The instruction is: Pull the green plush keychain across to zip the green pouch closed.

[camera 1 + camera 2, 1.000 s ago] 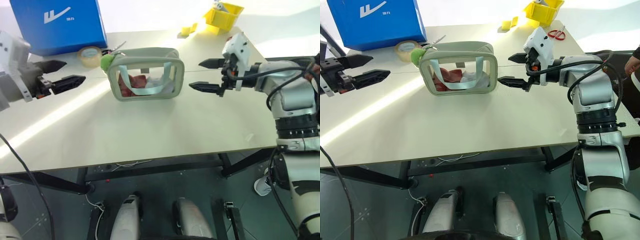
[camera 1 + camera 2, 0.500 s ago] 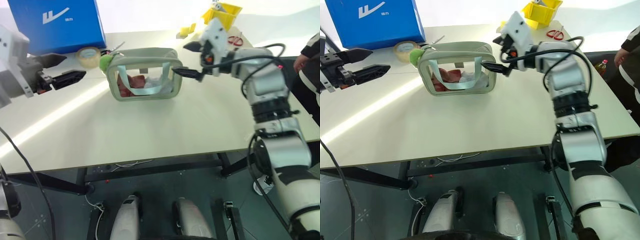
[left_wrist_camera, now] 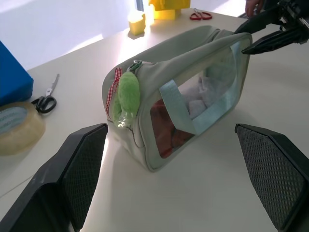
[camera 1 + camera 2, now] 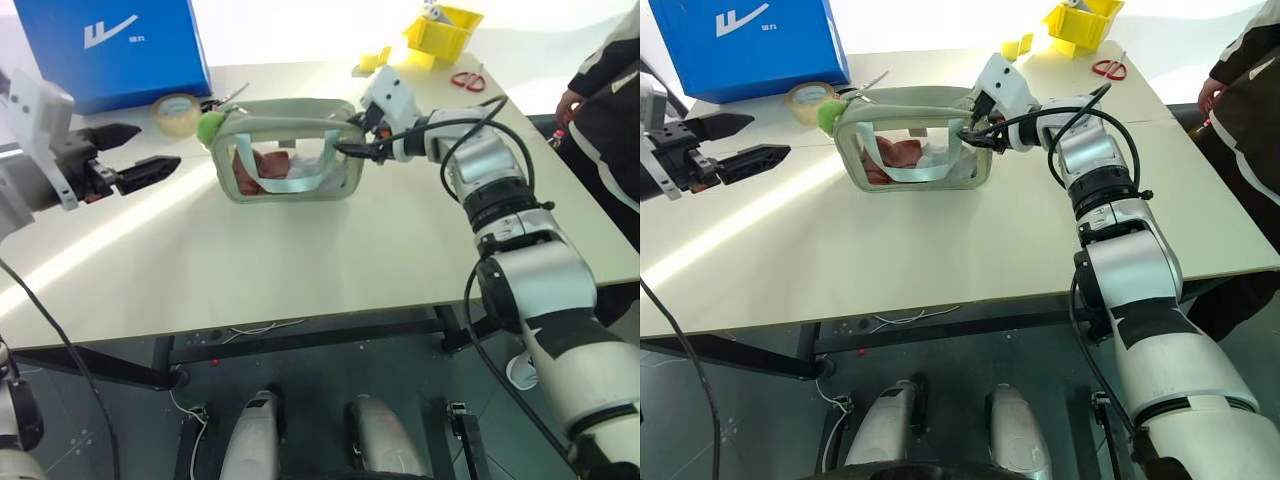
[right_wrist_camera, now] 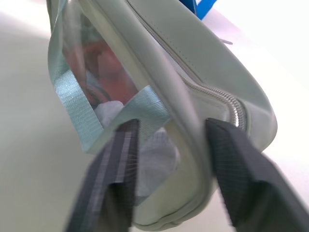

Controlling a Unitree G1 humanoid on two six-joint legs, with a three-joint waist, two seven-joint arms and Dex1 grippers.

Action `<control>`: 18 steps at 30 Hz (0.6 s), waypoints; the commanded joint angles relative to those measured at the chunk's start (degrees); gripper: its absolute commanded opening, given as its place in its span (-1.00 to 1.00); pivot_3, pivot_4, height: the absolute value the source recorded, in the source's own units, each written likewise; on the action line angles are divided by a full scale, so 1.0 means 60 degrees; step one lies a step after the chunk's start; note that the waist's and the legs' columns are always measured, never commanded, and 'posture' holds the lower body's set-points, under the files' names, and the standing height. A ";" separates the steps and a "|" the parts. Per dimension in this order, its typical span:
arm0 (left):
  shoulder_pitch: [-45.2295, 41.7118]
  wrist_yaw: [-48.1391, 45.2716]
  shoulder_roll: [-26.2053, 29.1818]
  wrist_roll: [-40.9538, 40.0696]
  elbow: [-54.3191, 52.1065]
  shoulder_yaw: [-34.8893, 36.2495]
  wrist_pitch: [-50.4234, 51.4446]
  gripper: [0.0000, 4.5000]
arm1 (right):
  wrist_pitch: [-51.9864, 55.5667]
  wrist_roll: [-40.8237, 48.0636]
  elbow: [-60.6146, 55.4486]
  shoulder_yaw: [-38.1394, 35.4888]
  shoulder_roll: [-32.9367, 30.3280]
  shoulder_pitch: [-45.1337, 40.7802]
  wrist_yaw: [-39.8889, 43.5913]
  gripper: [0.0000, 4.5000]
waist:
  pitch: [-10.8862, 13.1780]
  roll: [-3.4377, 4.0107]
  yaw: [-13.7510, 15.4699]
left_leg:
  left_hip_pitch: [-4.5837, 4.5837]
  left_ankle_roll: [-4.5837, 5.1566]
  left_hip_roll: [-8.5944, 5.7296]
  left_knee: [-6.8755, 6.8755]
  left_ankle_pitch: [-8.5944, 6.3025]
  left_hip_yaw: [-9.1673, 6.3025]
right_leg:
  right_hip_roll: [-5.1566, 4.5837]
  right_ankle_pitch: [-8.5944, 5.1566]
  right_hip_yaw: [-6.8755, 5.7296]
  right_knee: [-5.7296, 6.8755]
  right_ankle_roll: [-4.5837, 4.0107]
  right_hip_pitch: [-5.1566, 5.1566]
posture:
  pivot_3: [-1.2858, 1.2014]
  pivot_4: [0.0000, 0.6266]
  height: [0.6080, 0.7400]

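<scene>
The green pouch stands upright at the table's far middle, its clear front panel showing red and white contents. At its left end hangs the green plush keychain, fuzzy and lime-coloured. My right gripper is at the pouch's right upper corner, closing on the front rim, with one finger against the clear panel and the other on the top side. Off to the left of the keychain, my left gripper is open and touches nothing.
Behind the pouch to the left are a blue box and a tape roll, with small scissors nearby. A yellow bin and red scissors lie at the far right. A person stands beside the table's right edge.
My right gripper moved left and forward to the pouch's right end and is closing on its rim. The left gripper stayed put. More of the person shows at the right.
</scene>
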 commanded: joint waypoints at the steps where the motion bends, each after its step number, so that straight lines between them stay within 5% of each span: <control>1: -0.0150 0.0090 0.0117 -0.0104 -0.0142 0.0363 -0.0078 1.00 | 0.0430 0.0580 -0.1692 -0.0223 -0.0106 0.0167 0.0993 -0.96 | 0.0000 0.0000 -0.0008 | 0.0000 0.0000 0.0000 0.0000 0.0000 0.0000 | 0.0000 0.0000 0.0000 0.0000 0.0000 0.0000 | 0.03 -0.52 1.00; 8: -0.0297 0.0037 0.0146 -0.0005 0.0061 0.0236 -0.0214 1.00 | 0.1650 0.0842 -0.5445 0.0137 -0.1415 0.2383 0.2582 -0.99 | -0.0001 -0.0001 0.0174 | -0.0005 0.0000 -0.0002 0.0015 0.0000 -0.0007 | -0.0010 0.0000 -0.0008 0.0003 0.0001 0.0013 | 0.03 -0.52 1.00; 18: -0.0406 -0.0027 0.0033 0.0113 0.0173 -0.0014 -0.0315 1.00 | 0.0129 -0.0023 -0.3372 0.0182 -0.1903 0.1875 0.1579 -0.99 | -0.0002 -0.0004 0.0142 | 0.0004 0.0000 -0.0005 0.0017 0.0000 -0.0005 | -0.0011 -0.0001 -0.0007 0.0000 0.0000 0.0020 | 0.03 -0.52 1.00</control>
